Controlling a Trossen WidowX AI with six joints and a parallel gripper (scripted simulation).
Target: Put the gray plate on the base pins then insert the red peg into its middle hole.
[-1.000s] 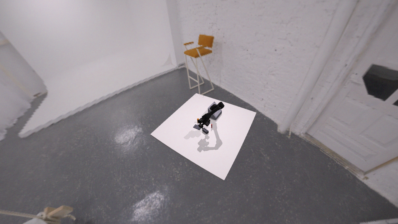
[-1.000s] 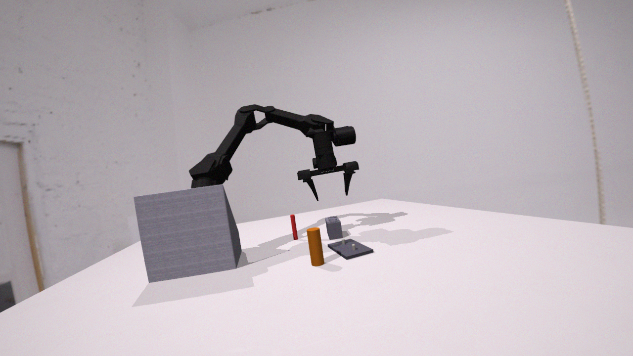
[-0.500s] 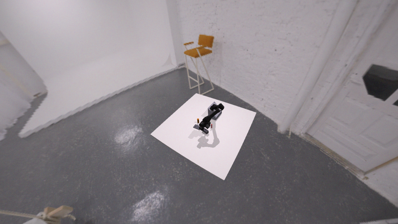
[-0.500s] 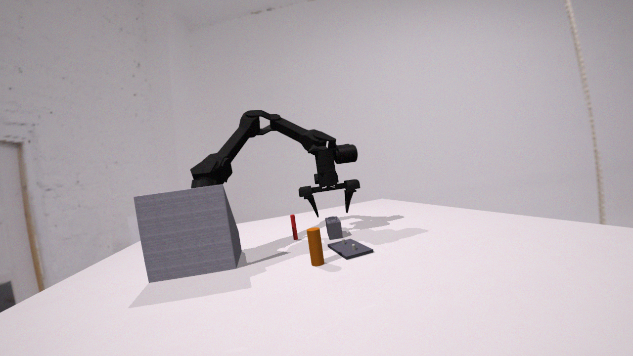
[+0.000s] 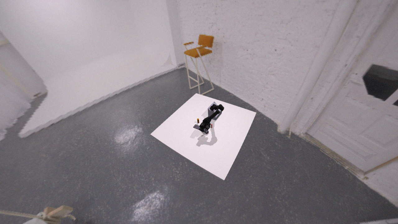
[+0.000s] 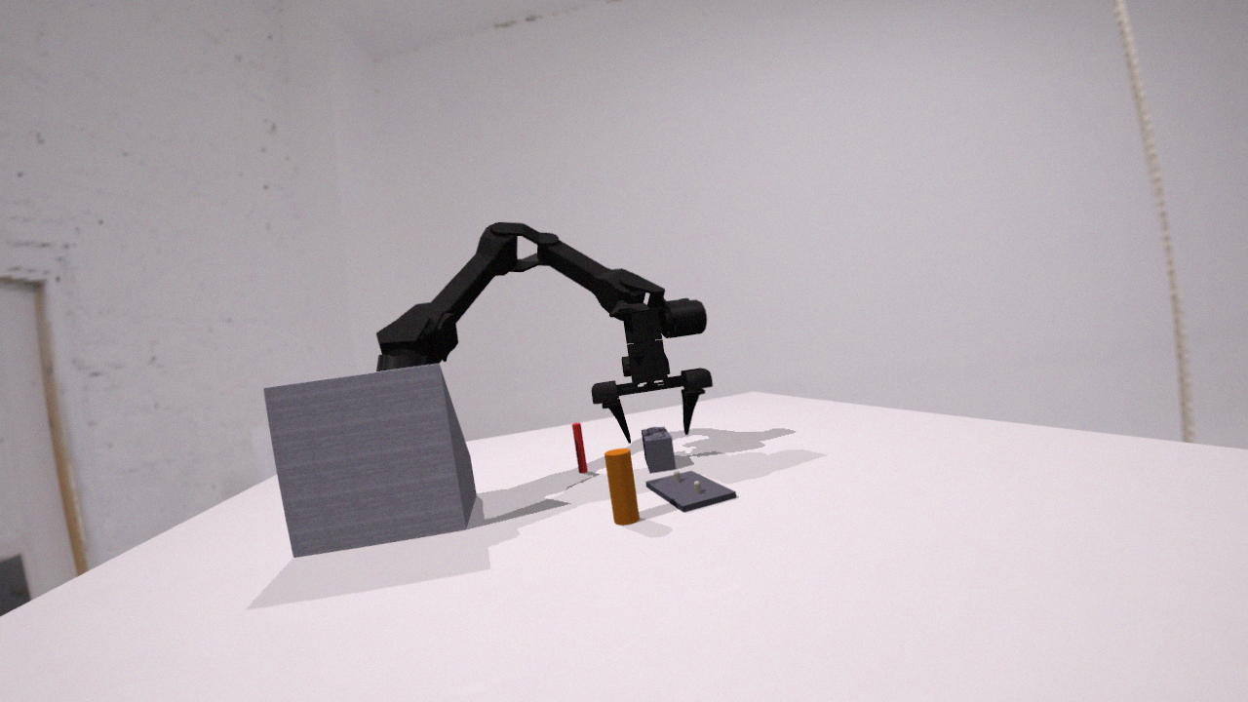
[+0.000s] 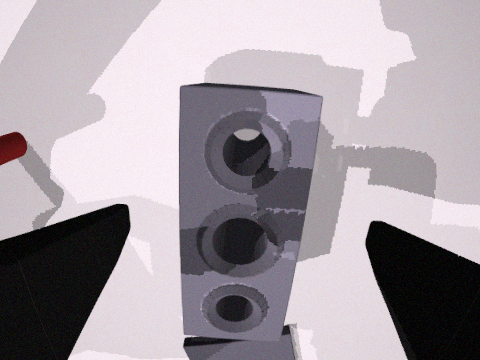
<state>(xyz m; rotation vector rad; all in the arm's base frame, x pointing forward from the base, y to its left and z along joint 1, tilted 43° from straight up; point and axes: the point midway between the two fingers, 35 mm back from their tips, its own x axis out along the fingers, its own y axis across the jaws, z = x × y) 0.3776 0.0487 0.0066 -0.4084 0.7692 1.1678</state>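
Gripper (image 5: 205,129) (image 6: 657,436) (image 7: 250,226) spread wide, nothing in its grasp; fingertips above the gray three-hole plate (image 5: 206,131) (image 6: 658,451) (image 7: 235,198), one out to either side in wrist view. Plate off the two-pin base (image 5: 196,126) (image 6: 690,499) (image 7: 240,352), resting on the white surface (image 6: 829,567) just beyond the base in exterior view, holes facing up. Both pins bare. Red peg (image 5: 211,126) (image 6: 579,448) (image 7: 11,147) upright, farther from the base than the plate. Orange cylinder (image 5: 198,120) (image 6: 622,487) upright, near the base, apart from it
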